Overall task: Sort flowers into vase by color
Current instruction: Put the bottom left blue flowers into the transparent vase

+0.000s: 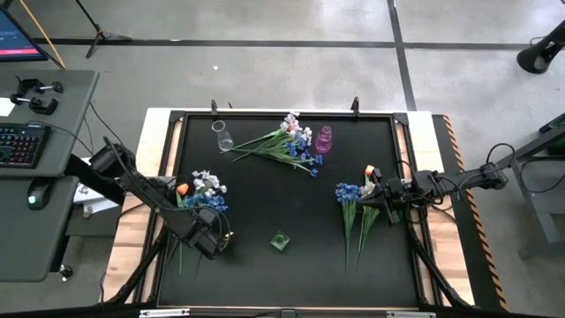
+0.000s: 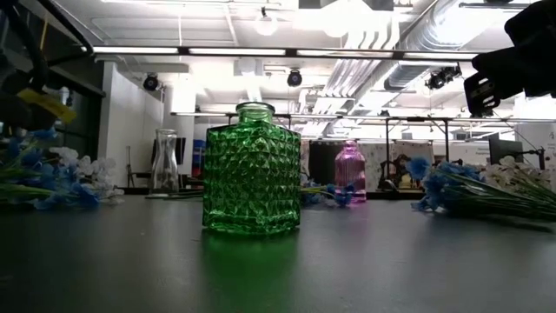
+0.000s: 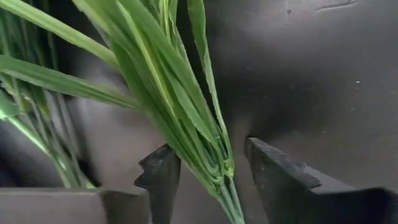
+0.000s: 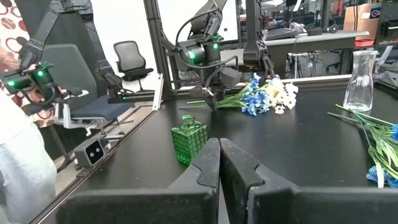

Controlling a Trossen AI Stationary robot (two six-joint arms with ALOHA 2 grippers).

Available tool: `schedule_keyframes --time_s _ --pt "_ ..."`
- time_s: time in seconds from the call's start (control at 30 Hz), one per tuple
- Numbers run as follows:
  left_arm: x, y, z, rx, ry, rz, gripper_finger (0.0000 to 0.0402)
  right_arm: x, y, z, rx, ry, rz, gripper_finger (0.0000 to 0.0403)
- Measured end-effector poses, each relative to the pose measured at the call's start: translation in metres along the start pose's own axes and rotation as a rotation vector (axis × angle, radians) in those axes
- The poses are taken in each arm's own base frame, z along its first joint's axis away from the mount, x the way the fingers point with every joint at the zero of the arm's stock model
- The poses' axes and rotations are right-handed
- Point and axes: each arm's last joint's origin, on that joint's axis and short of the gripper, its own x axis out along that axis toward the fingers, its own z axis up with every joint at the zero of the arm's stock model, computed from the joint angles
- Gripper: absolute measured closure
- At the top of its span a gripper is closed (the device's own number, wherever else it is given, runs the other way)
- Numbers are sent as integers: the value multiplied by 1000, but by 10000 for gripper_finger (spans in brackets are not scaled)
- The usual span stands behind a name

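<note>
We see flowers (image 1: 201,190) lying near table (image 1: 265,203) left edge, stems between parted fingers of left gripper (image 3: 208,177), not clamped. Right gripper (image 4: 219,163), fingers together, hovers near right edge beside second bunch (image 1: 357,208).

Grey concrete floor (image 1: 265,71) crossed by dark lines — a desk (image 1: 48,177) (keyboard (image 1: 19,144) on it) stands alongside.

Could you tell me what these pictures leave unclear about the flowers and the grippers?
- Left gripper: stems sit between its open fingers; the left wrist view does not show whether they are touched.
- Which blossom tops those stems: cut off by the frame edge.
- Orange tulip: in the high view, too small for detail.
</note>
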Motion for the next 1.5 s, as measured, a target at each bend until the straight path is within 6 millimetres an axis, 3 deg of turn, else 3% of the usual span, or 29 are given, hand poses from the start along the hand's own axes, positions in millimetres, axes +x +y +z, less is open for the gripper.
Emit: schedule_keyframes --time_s 0.1,0.27,0.43,0.6,0.8,0.97,1.07,1.17,1.27,1.4,1.5 --pt "1 -1 0 -8 5 -2 273 0 0 0 0 0 1 402" --pt "-16 -1 -1 26 17 -84 383 0 0 0 0 0 0 402" --pt "-56 7 1 138 -9 -260 388 0 0 0 0 0 1 402" --pt "-104 19 14 233 -236 -559 397 0 0 0 0 0 0 402" --pt "-140 27 59 246 -704 -674 396 0 0 0 0 0 0 402" --pt "-168 24 126 260 -1158 -532 396 0 0 0 0 0 0 402" --pt "-180 35 170 277 -1338 -369 396 0 0 0 0 0 0 402" --pt "-187 61 206 183 -1409 -236 396 0 0 0 0 0 0 402" --pt "-191 92 230 163 -1405 -261 396 0 0 0 0 0 0 402" --pt "-203 123 241 239 -1467 -351 396 0 0 0 0 0 0 402" --pt "-205 144 242 201 -1511 -355 397 0 0 0 0 0 0 402"
